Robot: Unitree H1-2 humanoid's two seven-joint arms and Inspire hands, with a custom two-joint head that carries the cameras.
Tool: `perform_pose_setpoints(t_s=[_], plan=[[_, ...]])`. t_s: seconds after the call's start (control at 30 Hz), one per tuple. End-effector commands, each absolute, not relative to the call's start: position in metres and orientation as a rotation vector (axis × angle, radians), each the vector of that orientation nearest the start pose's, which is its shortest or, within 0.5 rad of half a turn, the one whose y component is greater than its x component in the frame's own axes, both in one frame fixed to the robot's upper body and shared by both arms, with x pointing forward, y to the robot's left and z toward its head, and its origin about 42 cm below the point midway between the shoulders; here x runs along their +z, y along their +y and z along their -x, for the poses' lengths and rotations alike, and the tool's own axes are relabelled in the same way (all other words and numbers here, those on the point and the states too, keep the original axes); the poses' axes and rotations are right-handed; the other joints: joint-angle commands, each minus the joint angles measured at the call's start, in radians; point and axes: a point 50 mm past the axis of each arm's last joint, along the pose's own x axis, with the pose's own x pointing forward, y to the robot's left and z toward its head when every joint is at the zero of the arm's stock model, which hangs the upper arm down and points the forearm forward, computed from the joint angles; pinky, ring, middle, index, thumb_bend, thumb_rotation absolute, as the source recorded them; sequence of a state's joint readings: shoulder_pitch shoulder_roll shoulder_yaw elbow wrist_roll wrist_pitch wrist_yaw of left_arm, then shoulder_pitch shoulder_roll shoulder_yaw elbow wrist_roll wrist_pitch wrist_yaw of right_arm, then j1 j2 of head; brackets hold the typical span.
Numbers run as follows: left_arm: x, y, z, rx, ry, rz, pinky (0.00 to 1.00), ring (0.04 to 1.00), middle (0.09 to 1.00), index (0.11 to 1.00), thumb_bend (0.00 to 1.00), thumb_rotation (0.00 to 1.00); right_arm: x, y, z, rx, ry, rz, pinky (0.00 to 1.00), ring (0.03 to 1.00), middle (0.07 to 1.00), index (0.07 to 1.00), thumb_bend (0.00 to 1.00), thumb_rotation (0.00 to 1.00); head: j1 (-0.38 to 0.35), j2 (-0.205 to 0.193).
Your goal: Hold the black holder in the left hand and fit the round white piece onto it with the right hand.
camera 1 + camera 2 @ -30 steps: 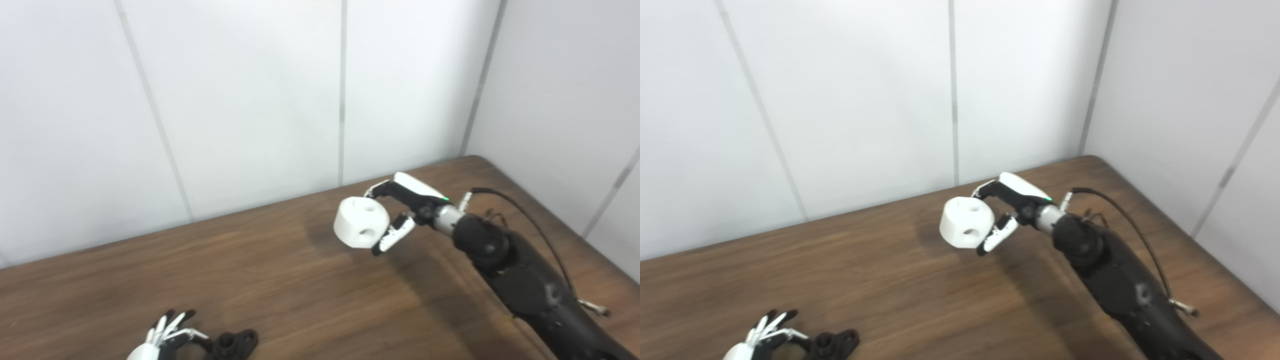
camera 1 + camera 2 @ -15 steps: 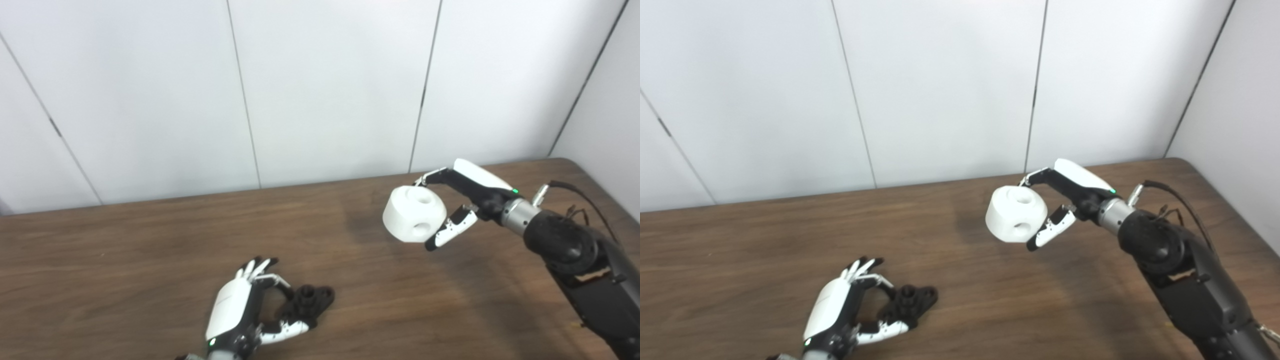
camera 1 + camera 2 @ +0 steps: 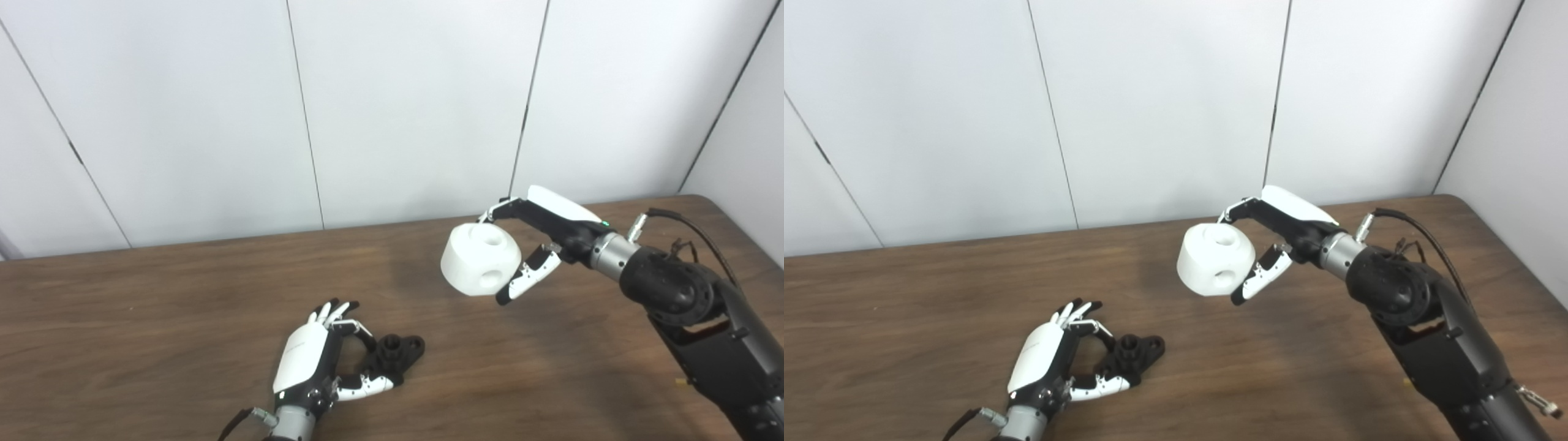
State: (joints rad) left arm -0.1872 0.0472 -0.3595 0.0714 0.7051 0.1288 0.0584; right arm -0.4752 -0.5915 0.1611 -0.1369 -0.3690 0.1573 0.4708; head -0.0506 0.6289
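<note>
The black holder [image 3: 399, 353] lies on the brown table [image 3: 153, 318], near the front centre; it also shows in the right eye view [image 3: 1138, 350]. My left hand [image 3: 313, 360] lies beside it on its left, with fingers and thumb curled around its near end. The round white piece [image 3: 481, 260], a thick disc with holes in its top and side, hangs in the air above the table's right half. My right hand [image 3: 547, 236] is shut on it, fingers over the top and thumb under the side.
White wall panels [image 3: 416, 104] stand close behind the table's far edge. The table's right edge [image 3: 744, 236] runs along the side wall. A black cable [image 3: 686, 223] loops off my right forearm.
The camera has swung left, bringing my left hand and the holder fully into view. My right hand has carried the white piece a little to the left.
</note>
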Motion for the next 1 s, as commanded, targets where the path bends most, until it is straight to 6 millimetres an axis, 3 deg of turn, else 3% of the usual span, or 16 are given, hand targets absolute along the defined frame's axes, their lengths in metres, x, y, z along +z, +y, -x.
perform_pose_setpoints(t_s=[0.0,0.97], plan=[[0.105,0.108,-0.321,-0.306,-0.077,-0.799,1.0,1.0,0.911,0.479,0.52,0.05,0.317,-0.284,-0.392,0.406,-0.334,1.086,0.94,0.821,0.737,0.477,0.5,0.13,-0.003,-0.001],[0.114,0.098,-0.316,-0.295,-0.096,-0.777,1.0,1.0,0.915,0.479,0.52,0.05,0.288,-0.24,-0.39,0.553,-0.358,1.055,0.98,0.822,0.734,0.478,0.5,0.13,0.017,0.017]])
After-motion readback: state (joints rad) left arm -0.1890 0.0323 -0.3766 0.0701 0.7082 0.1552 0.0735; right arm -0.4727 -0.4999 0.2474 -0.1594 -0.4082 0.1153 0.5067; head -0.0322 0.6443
